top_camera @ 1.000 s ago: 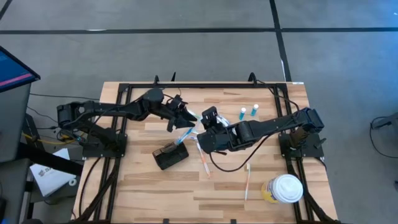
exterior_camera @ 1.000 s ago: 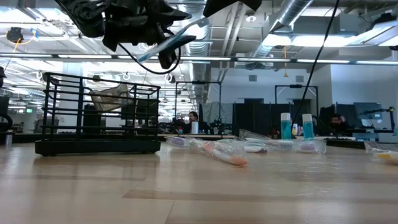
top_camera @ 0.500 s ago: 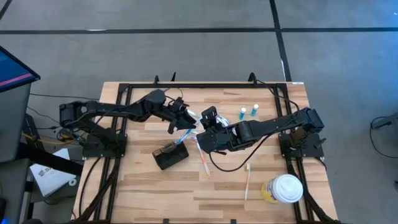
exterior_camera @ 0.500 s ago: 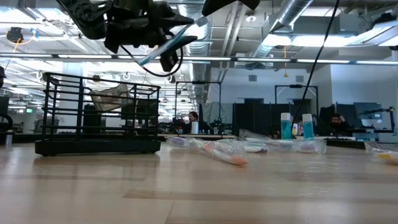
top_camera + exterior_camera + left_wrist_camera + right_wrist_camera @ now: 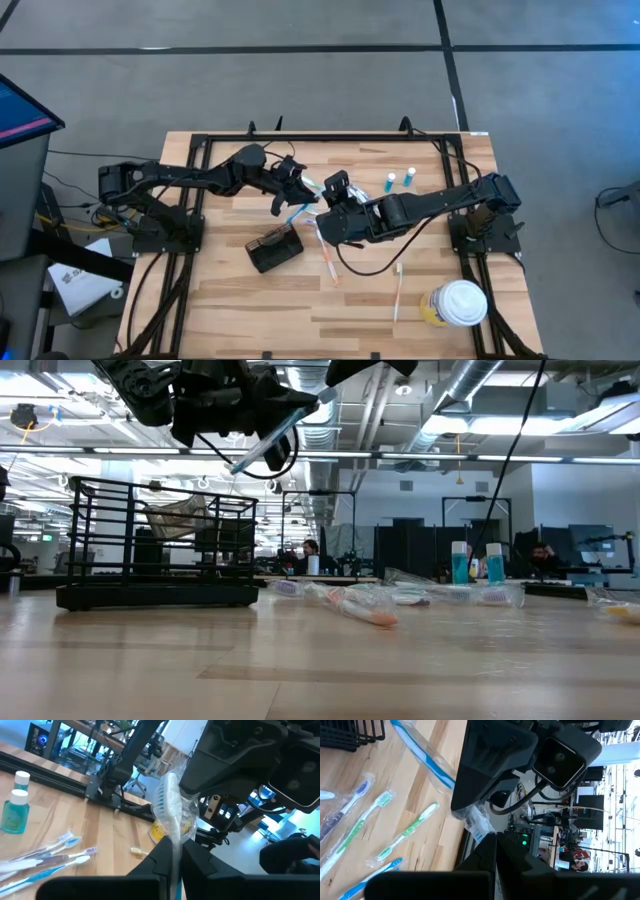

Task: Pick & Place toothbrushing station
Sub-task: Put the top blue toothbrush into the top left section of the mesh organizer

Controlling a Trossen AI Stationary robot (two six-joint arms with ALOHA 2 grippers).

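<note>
The left hand (image 5: 297, 192) and the right hand (image 5: 322, 203) are meeting in the air over the middle of the bench (image 5: 440, 250), both pinching the same wrapped toothbrush (image 5: 268, 440). In the left wrist view the left hand's fingers (image 5: 159, 860) are standing narrow around the handle, bristle head pointing up. The right hand is closed on the wrapper at the other end.

The toothbrushing station (image 5: 274, 249), a small black wire holder, is sitting on the bench just below the two hands, empty as far as the low view shows.

The danger lies in the handover. With both hands gripping at once, any pull from either arm is likely bending the brush or tearing its slippery plastic sleeve. If the right hand lets go while the left holds only wrapper, the brush may slide out and fall short of the holder. The holder looks light, so a careless descent could knock it aside.

The bench is pale wooden planks inside a black frame. More wrapped toothbrushes (image 5: 328, 262) are lying scattered near the centre, two small blue bottles (image 5: 399, 180) are standing toward the far edge, and a white-lidded cup (image 5: 457, 303) is sitting near the right front corner. Behind is an open office with desks, monitors and ceiling ducts.
</note>
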